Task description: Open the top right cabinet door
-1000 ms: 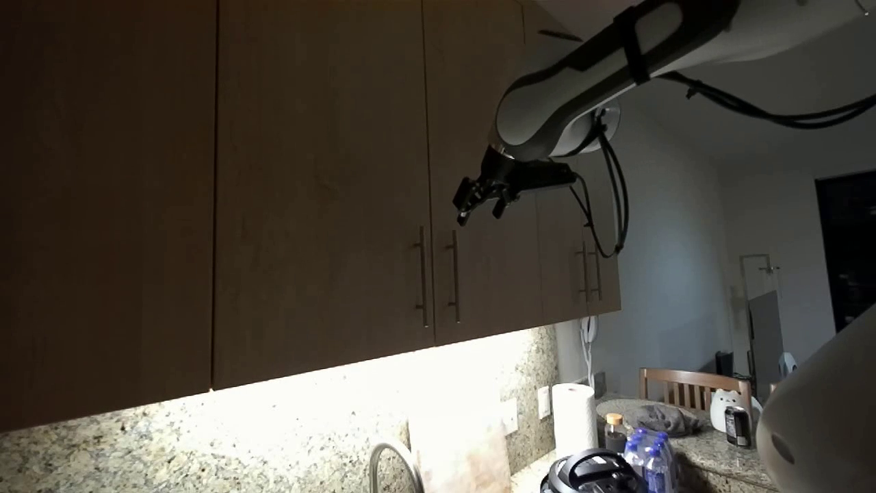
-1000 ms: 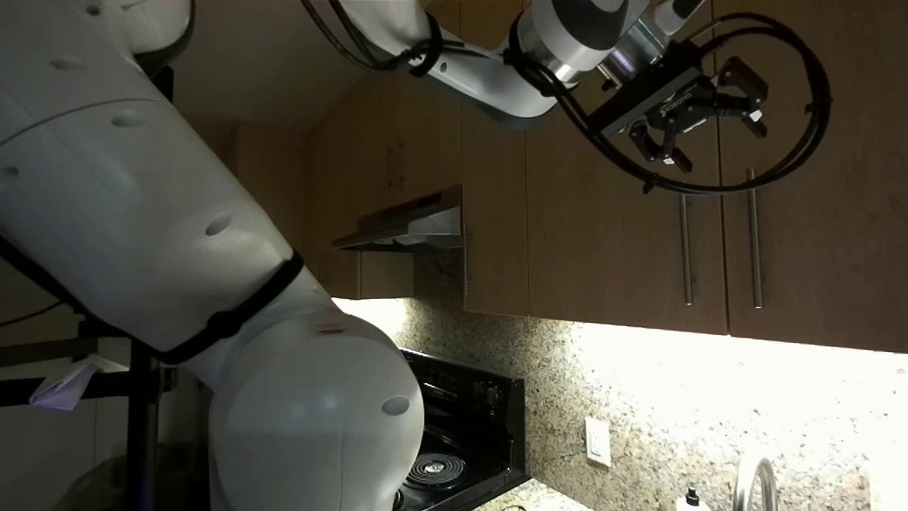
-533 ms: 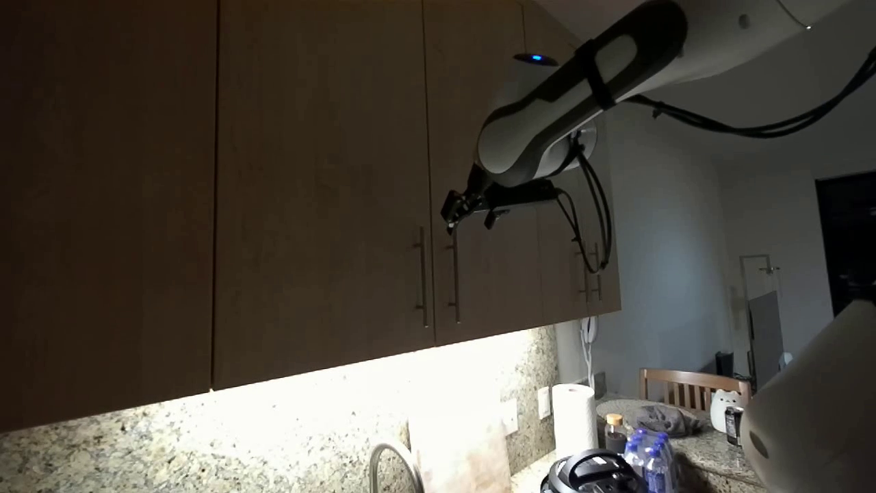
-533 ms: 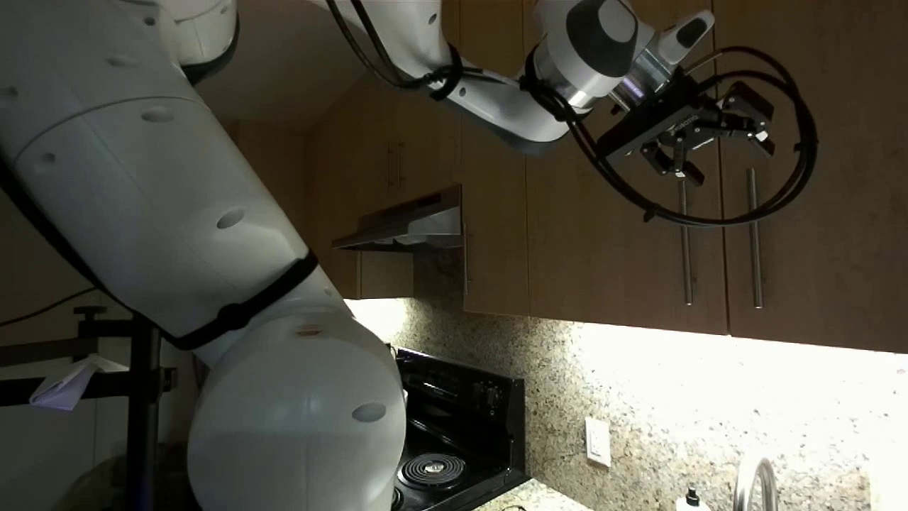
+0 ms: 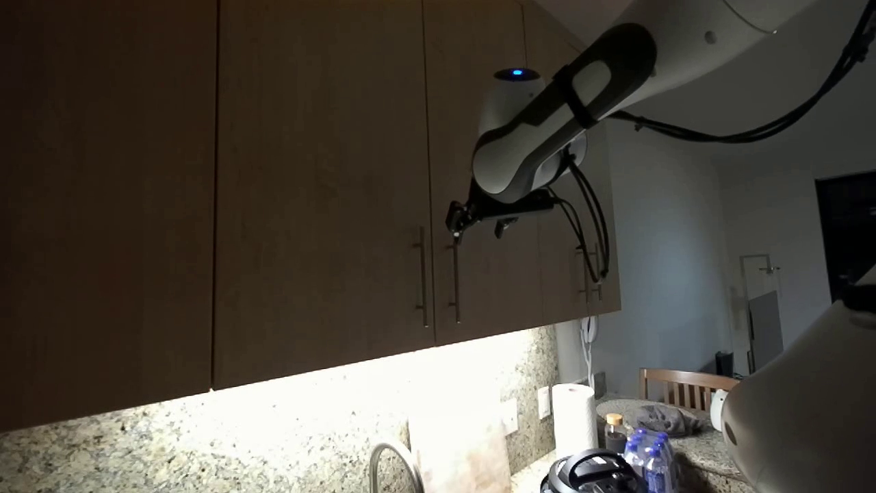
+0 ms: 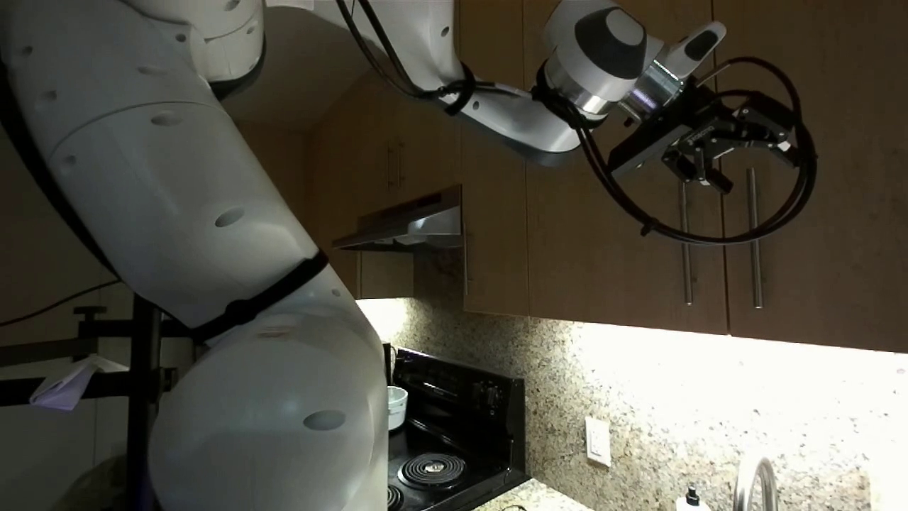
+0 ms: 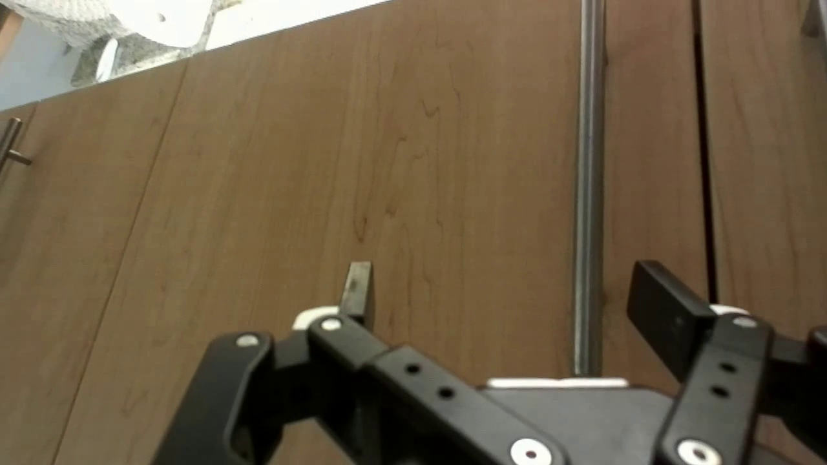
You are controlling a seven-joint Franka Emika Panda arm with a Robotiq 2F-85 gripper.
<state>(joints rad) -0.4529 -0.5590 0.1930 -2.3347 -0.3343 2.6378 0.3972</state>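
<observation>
The top right cabinet door (image 5: pixel 493 287) is a flat brown wood slab, shut; it also shows in an exterior view (image 6: pixel 837 241) and the wrist view (image 7: pixel 452 161). Its slim vertical metal handle (image 5: pixel 456 287) shows in an exterior view (image 6: pixel 755 262) and the wrist view (image 7: pixel 589 194). My gripper (image 7: pixel 504 287) is open and empty in front of the door. In the wrist view the handle runs between the fingers, closer to the right one; its end is hidden by the palm. In both exterior views the gripper (image 5: pixel 480 231) (image 6: pixel 755 168) is near the handle's upper end.
A wider door (image 5: pixel 321 205) with its own parallel handle (image 5: pixel 423 281) adjoins across a thin seam. The black cable loop (image 6: pixel 709 238) hangs below the wrist. Below are a faucet (image 5: pixel 395 452), paper towel roll (image 5: pixel 573 418) and stove (image 6: pixel 454 426) with a range hood (image 6: pixel 411 227).
My gripper has moved down, nearer the handle's upper end, and rightward in an exterior view. The fingers stay open. The door has not moved.
</observation>
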